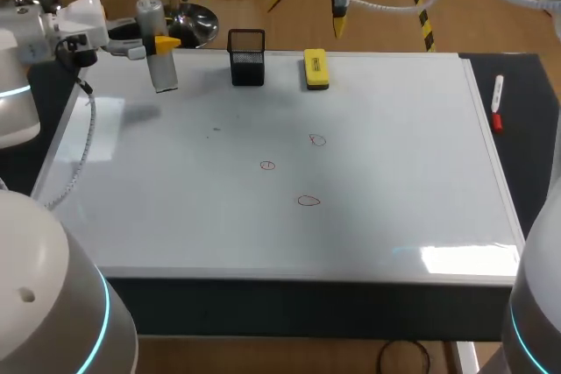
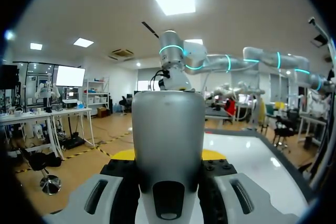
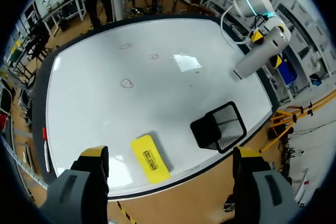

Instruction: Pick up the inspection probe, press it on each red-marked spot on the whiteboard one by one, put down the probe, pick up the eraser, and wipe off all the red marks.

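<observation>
Step in hand, as judged: probe picked up, pressing not yet begun. The left gripper [image 1: 158, 44] is clamped on the silver inspection probe [image 1: 164, 72], which is held roughly upright over the far left corner of the whiteboard [image 1: 394, 181], apparently clear of its surface. A black mesh holder [image 1: 246, 57] and the yellow eraser [image 1: 316, 69] are noted along the far edge. Three red marks [image 1: 267, 165] are seen near the middle, untouched. The right gripper [image 1: 309, 4] hangs beyond the far edge, fingers spread, empty. Next: the probe tip is to be carried to the nearest mark and lowered squarely onto it
</observation>
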